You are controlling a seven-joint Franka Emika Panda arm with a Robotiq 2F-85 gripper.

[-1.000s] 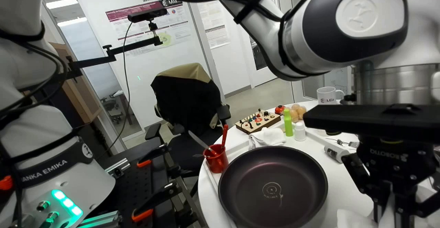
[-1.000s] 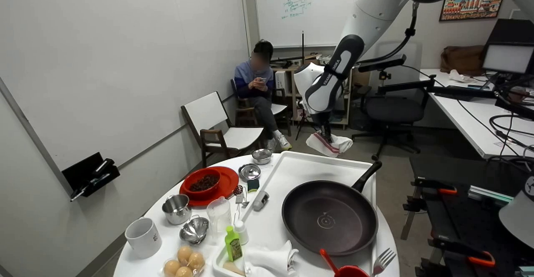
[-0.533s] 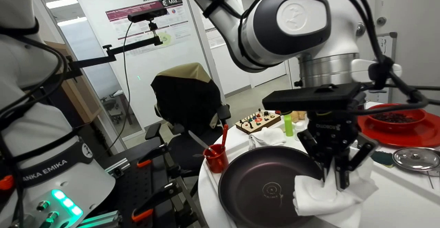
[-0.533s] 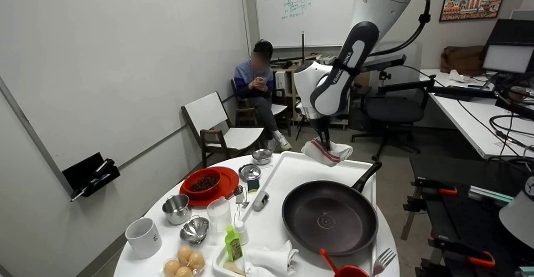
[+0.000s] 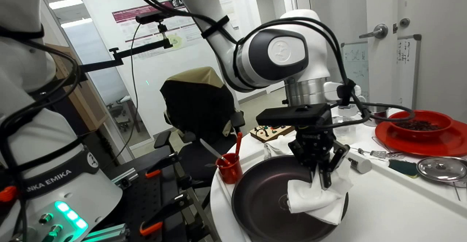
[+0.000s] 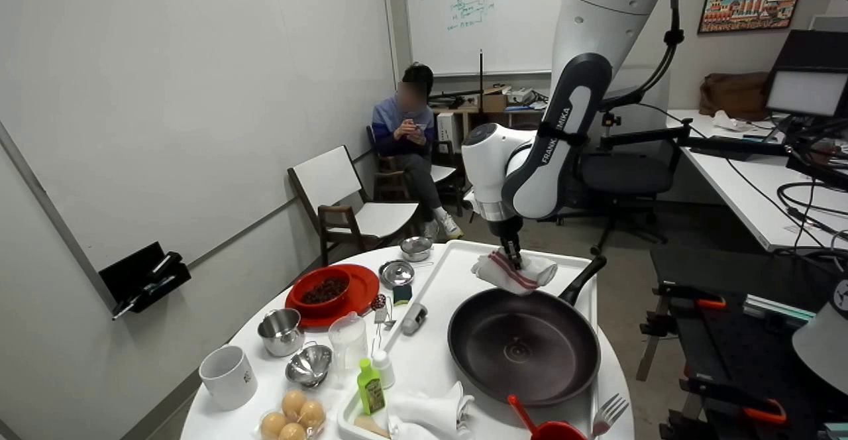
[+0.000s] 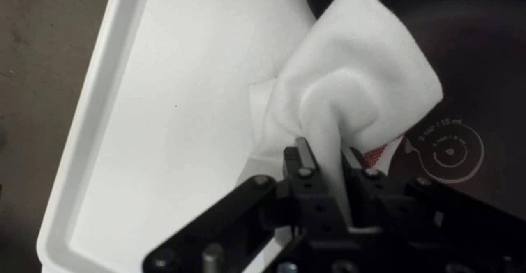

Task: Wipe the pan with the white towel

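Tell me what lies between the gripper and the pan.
The white towel, pinched by the gripper, hangs between gripper and pan in both exterior views.

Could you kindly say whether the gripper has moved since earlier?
Yes; in an exterior view, the gripper has moved leftward in frame, closer to the red mug.

Free room above pan (image 5: 268,198), red mug (image 5: 230,172) alongside

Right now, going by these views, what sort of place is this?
Probably an office or research-lab room rather than a real kitchen: an exterior view shows a whiteboard with green handwriting and a desk with a screen on it.
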